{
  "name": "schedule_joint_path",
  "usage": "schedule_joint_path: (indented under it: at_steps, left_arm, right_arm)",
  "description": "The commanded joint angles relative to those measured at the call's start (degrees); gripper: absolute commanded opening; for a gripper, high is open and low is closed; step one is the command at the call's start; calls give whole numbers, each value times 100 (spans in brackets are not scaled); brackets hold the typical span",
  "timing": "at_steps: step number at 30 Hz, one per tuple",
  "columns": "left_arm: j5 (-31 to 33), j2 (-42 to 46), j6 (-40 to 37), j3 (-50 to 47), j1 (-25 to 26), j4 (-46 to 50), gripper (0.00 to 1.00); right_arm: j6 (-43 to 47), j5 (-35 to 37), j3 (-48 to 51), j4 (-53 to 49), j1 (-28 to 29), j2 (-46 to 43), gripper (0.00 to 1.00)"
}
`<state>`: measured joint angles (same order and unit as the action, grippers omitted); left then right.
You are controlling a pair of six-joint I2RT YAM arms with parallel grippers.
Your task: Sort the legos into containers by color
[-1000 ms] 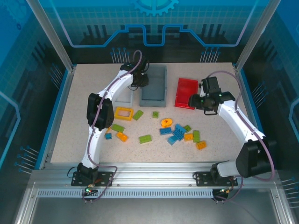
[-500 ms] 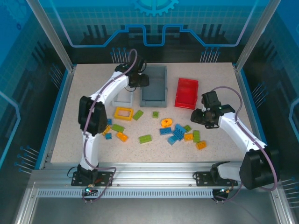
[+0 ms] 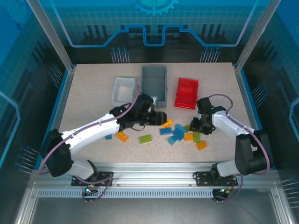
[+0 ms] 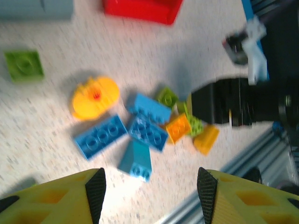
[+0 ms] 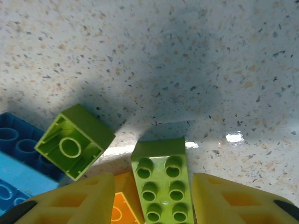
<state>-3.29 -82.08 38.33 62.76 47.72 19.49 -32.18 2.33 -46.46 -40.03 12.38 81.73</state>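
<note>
Right gripper (image 5: 153, 181) astride studded lime brick (image 5: 162, 189), seemingly ungripped

The table (image 3: 84, 93) has a beige, speckled top. Ahead of the left gripper (image 4: 149, 186), a round yellow piece (image 4: 95, 95) lies on it, with four blue bricks (image 4: 147, 132) close together and a small orange brick (image 4: 177, 128) just beside them. A square green brick (image 4: 23, 64) lies farther ahead, to the left. The red bin (image 4: 142, 9) stands far ahead. In the top view the grey bin (image 3: 154, 84) and the white bin (image 3: 124, 90) stand in a row with it. Between the fingers of the right gripper (image 5: 153, 179) lies a long green brick (image 5: 164, 191), studs up. To the left of it lies an overturned green brick (image 5: 74, 141).
</note>
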Motion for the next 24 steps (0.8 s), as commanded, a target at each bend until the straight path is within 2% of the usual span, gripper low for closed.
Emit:
schedule_joint_path:
  at_steps: [1, 6, 13, 24]
  left_arm:
    - [160, 413, 500, -366, 305, -673, 58]
    - [263, 524, 615, -484, 543, -727, 58]
    - [299, 445, 562, -381, 571, -692, 58]
    - [505, 525, 483, -300, 570, -563, 58]
  right_arm:
    - [-104, -49, 135, 115, 72, 183, 48]
    - [-145, -5, 163, 232, 44, 421, 44]
    - [-148, -17, 198, 394, -94, 592, 42]
    - [-105, 280, -50, 372, -314, 340, 20]
